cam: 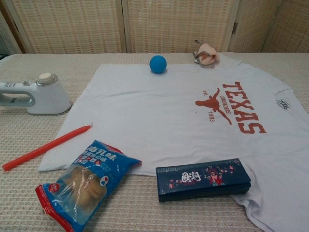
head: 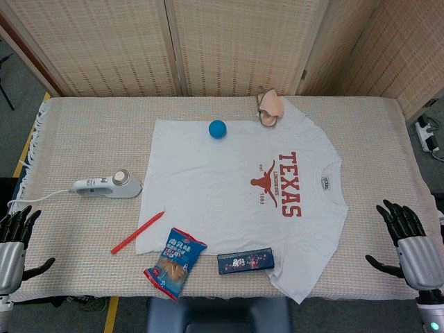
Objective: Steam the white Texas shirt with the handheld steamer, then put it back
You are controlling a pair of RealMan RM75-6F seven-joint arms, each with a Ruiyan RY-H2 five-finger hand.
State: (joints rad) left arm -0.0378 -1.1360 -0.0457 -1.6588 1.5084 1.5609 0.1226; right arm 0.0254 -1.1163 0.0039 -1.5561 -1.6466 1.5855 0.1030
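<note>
The white Texas shirt (head: 236,194) (cam: 178,111) lies flat across the middle of the table, its red longhorn print to the right. To its left the white handheld steamer (head: 107,185) (cam: 41,94) lies on the cloth, its cord trailing off the left edge. My left hand (head: 14,239) hangs at the table's left front corner, open and empty, well short of the steamer. My right hand (head: 409,243) is at the right front edge, open with fingers spread, just beyond the shirt's sleeve. The chest view shows neither hand.
On the shirt rest a blue ball (head: 218,128) (cam: 158,64), a pink clip-like item (head: 269,107) (cam: 206,54) and a dark pencil case (head: 245,261) (cam: 203,179). A red candle (head: 137,232) (cam: 46,147) and a blue snack bag (head: 175,262) (cam: 84,186) lie at its front left edge.
</note>
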